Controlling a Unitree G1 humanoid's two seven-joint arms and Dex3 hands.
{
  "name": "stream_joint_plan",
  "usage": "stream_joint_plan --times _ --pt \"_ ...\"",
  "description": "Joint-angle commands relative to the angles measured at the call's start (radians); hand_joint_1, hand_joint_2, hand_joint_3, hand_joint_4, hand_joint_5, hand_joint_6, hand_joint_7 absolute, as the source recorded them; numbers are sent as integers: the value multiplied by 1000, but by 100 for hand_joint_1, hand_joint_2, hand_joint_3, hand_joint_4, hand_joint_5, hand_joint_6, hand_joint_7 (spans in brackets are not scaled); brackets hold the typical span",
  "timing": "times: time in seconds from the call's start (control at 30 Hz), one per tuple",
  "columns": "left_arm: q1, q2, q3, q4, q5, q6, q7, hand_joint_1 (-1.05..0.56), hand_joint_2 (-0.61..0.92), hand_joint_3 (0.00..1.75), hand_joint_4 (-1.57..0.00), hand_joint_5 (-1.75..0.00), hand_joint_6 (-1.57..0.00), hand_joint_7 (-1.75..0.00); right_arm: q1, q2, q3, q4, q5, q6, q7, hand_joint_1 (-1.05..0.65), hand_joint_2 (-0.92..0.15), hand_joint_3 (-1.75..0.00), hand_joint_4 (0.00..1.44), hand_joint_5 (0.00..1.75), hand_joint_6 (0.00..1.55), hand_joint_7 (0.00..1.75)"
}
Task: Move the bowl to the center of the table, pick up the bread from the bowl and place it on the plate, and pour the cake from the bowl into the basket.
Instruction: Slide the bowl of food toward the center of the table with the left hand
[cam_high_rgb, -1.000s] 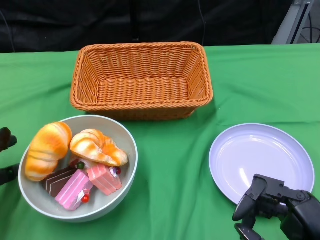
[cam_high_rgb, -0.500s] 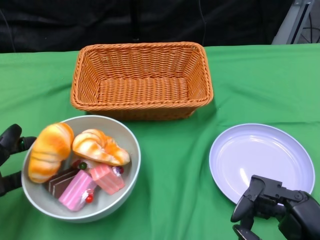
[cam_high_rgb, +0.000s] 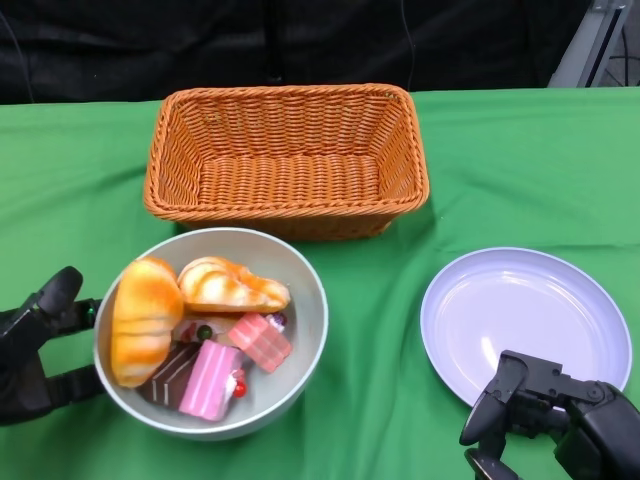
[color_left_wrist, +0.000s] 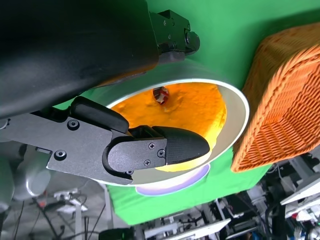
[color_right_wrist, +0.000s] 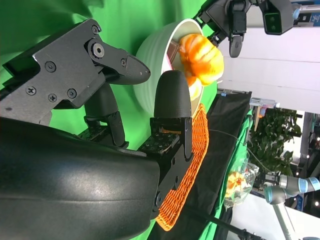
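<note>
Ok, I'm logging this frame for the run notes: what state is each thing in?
bowl: upright, holding bread and cake, left hand against its side
basket: empty
plate: empty
left hand: fingers spread at the bowl's side
right hand: holding nothing

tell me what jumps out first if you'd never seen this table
The grey bowl at front left, heaped with two orange breads and pink and brown cake slices, the left hand at its rim. Behind it stands an orange wicker basket, and a lilac plate lies at front right.
</note>
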Motion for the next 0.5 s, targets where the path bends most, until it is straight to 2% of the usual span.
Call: stream_joint_plan --times 0.03,0.33,0.5 --pt "17 -9 15 -46 -31 39 20 -72 92 49 0 0 0 0 5 -9 -2 -5 5 4 -4 -8 -48 -99 64 166 60 142" --pt "44 -32 8 -112 -52 66 42 -72 92 47 0 0 0 0 3 -8 -3 1 2 0 -6 -8 -49 -97 64 165 60 141" --pt "61 -57 -19 -180 -17 25 117 -72 92 43 0 0 0 0 1 -9 -1 5 -4 -7 -7 -7 -49 -98 63 164 60 141"
